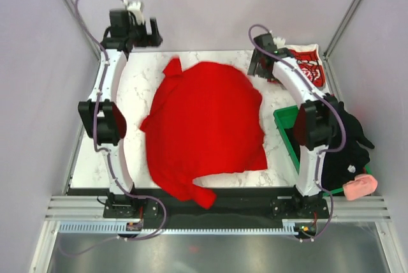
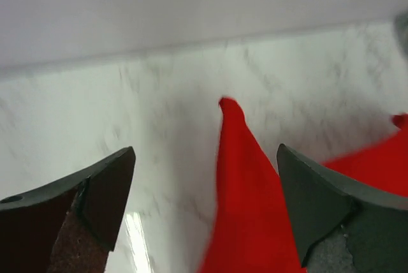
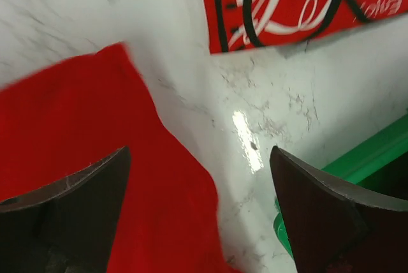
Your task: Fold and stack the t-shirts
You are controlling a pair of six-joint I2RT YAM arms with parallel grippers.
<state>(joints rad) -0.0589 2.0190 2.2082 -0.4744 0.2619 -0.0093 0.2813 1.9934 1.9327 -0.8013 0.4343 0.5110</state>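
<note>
Pale walls close in a white marbled tabletop. In the middle of it lies the plain red t-shirt, opened out but rumpled and not yet folded. Its long axis runs from the far edge toward the near edge, and a loose flap hangs over the near rim. At its far left a peaked tip of cloth sticks up. The far right edge ends close to the folded Coca-Cola t-shirt, which sits flat in the far right corner with a strip of bare marble between the two.

Both arms reach to the far end, one at each far corner of the red shirt. The left gripper stands spread wide and holds nothing, with the peaked tip on the tabletop just beyond and between its jaws. The right gripper is likewise spread and empty. The red cloth's edge lies under its left jaw and the printed shirt farther off.

I'd judge each arm nearest its own far corner, so a fold would draw that end nearward along the shirt's length. A green bin stands along the right side.
</note>
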